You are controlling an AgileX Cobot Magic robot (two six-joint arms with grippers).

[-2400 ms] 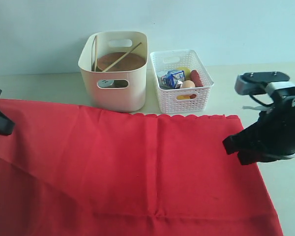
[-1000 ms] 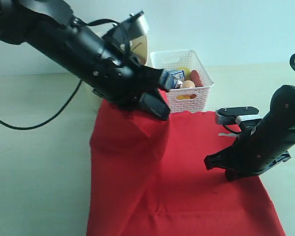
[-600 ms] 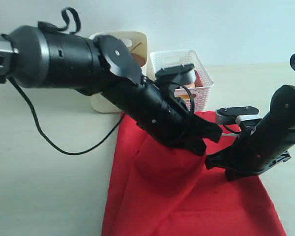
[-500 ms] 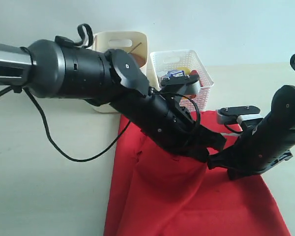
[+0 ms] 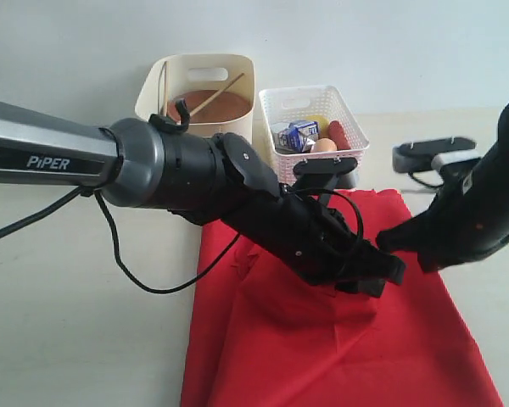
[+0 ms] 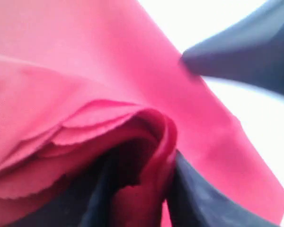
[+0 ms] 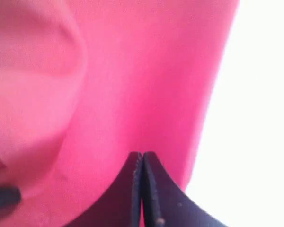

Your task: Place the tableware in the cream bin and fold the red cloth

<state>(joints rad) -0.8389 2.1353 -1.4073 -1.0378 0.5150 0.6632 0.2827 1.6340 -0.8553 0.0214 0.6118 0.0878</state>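
The red cloth (image 5: 339, 356) lies folded over on itself, its left part drawn across to the right. My left gripper (image 5: 380, 275) reaches across the middle and sits low on the cloth's upper fold. In the left wrist view its fingers (image 6: 191, 198) stand apart, and a bunched fold of the red cloth (image 6: 85, 56) lies loosely between them. My right gripper (image 5: 388, 242) hovers by the cloth's right edge. It is shut (image 7: 142, 155) with nothing in it, over the red cloth (image 7: 132, 71). The cream bin (image 5: 229, 68) at the back holds a round brown plate (image 5: 208, 106) and leaning chopsticks (image 5: 219, 93).
A white lattice basket (image 5: 310, 89) stands right of the bin. It holds a blue-white carton (image 5: 301, 134), an egg (image 5: 324, 145) and a sausage (image 5: 337, 134). The left arm's black cable loops over the bare table at the left.
The left arm carried the cloth's left half across to the right, lowered onto the cloth, and its jaws have parted. The right arm has drawn back and up toward the right.
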